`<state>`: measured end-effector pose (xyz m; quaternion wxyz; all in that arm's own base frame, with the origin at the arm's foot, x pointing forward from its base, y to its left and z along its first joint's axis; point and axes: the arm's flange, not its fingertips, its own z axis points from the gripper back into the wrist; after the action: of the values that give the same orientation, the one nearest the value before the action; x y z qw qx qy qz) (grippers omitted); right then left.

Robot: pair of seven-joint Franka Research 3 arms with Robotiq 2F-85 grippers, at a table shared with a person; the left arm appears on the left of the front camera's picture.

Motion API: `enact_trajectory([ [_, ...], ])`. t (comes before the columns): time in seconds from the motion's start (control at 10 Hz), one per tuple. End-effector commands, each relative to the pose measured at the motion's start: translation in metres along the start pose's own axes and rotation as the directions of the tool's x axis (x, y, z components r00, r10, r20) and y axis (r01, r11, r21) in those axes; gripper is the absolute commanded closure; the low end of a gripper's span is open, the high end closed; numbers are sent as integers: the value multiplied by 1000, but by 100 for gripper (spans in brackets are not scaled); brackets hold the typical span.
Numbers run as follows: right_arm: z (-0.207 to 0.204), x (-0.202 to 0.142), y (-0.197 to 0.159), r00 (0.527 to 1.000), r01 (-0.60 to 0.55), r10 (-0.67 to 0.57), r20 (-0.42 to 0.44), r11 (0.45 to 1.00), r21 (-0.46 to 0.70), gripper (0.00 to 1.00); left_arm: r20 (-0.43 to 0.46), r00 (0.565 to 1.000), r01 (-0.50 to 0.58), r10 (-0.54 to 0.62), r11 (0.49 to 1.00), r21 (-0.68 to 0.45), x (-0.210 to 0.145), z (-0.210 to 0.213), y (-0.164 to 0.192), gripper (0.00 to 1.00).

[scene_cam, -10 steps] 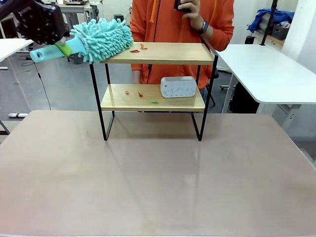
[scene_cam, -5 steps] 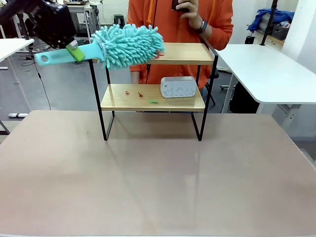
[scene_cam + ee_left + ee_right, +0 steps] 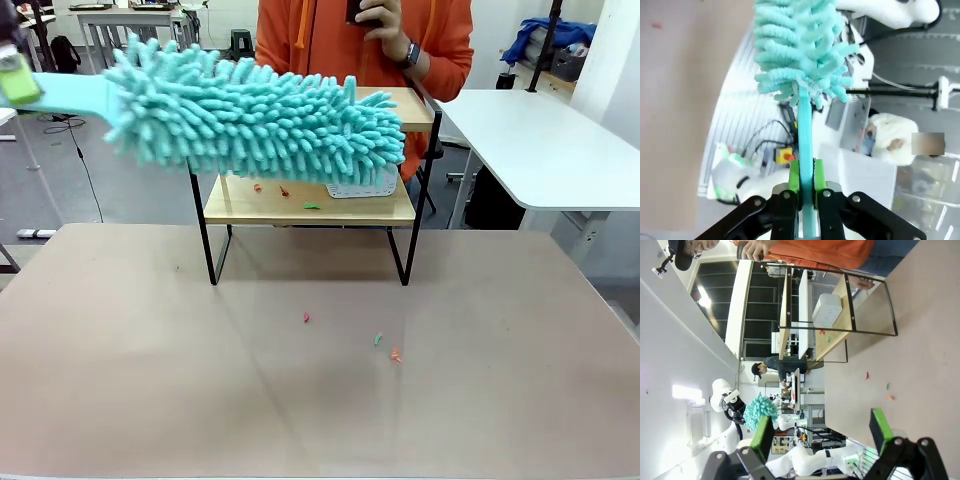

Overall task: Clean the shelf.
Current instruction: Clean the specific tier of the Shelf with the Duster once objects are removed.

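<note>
Table (image 3: 150,380): big tan top, mostly bare. The shelf (image 3: 250,205) stands toward its far edge, about centred, both boards level. A person (image 3: 330,40) in orange is right behind it, one hand (image 3: 385,22) raised, not reaching in.

Duster (image 3: 250,120): teal, shaggy, held level across the front of the top board, head toward the shelf's right end. From the front camera it hides most of that board. I can't tell whether the fibres touch the wood or hang just in front of it. I hold it flat so the long side of the head can sweep the board's width in one pass.

My left claw (image 3: 806,177) is clenched on the duster's flat handle (image 3: 805,145), a green pad on either side, well back from the head. My guess: that grip keeps the arm clear of the black frame. My right claw (image 3: 821,432) is released with nothing in it, high over the table and well apart from the shelf, out of the way.

The white box (image 3: 827,309) sits on the right half of the lower board. It blocks a straight sweep there, so I'd have to work around it.

Scraps (image 3: 378,340) – three on the table in front of the shelf. Lower-board scraps (image 3: 284,191) – three more, left of the box. That board is not yet done.
</note>
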<state>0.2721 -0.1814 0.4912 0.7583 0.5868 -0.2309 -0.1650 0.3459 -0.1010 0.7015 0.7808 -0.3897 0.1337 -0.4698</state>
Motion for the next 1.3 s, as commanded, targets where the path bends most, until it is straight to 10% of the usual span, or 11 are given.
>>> enact_trajectory([
  [0.0, -1, 2, 1, 1000, -26, 25, 10, 1000, 18, 0, 8, 1000, -9, 9, 1000, 18, 2, 14, 5, 88],
  [0.4, -1, 2, 1, 1000, -26, 25, 10, 1000, 18, 0, 106, 994, 0, 0, 1000, -6, -23, 34, 7, 88],
  [0.6, -1, 2, 1, 1000, -26, 25, 10, 1000, 18, 0, 344, 939, 7, -13, 1000, 21, -78, 74, -3, 88],
  [0.8, -1, 2, 1, 1000, -26, 25, 10, 1000, 18, 0, 683, 722, -182, 111, 983, 32, -151, 103, 7, 88],
  [1.2, -1, 2, 1, 1000, -26, 25, 10, 1000, 18, 0, 847, 355, -562, 396, 814, -145, -209, 101, 80, 88],
])
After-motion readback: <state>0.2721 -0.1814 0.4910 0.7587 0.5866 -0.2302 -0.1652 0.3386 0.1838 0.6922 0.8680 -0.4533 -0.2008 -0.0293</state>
